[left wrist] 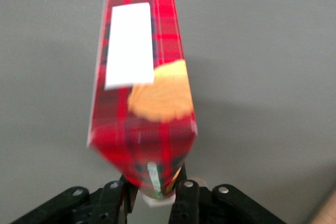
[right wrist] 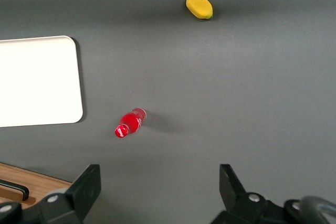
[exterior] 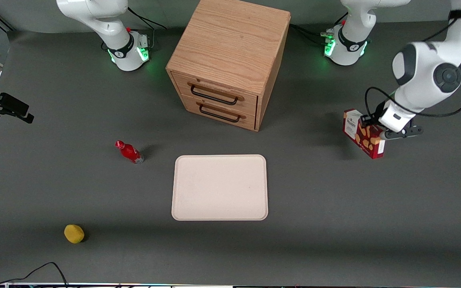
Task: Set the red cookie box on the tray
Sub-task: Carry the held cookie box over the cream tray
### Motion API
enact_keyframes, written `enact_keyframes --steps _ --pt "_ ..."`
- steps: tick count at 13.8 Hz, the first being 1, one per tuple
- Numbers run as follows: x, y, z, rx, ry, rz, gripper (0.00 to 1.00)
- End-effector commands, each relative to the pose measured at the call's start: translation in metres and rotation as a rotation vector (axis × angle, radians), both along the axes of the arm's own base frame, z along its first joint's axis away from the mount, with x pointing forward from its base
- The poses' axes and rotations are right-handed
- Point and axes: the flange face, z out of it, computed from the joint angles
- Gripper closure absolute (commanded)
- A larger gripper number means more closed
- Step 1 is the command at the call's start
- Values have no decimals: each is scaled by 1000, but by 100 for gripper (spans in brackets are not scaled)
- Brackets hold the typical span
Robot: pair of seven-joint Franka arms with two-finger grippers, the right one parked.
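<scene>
Red cookie box (exterior: 363,134) pinched at one end between the closed fingers of the left gripper (left wrist: 157,184), held tilted above the table (exterior: 334,224), well apart from the cream tray (exterior: 219,188) toward the working arm's end

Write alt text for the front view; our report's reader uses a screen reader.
The gripper holds the red cookie box toward the working arm's end of the table, apart from the bare tray, which lies in front of a wooden drawer cabinet.
</scene>
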Motion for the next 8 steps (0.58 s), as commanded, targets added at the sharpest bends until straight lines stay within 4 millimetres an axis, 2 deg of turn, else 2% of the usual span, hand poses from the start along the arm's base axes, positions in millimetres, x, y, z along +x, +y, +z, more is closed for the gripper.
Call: enact_keyframes --steps 1,2,4,6,7,8 --pt "21 -55 98 19 42 28 68" --pt "28 -77 123 28 58 42 69" --pt "39 -127 153 36 58 86 69" --pt "54 -194 158 23 51 173 70" --pt "65 -222 156 4 53 209 70" --pt "79 -246 144 -5 60 241 70"
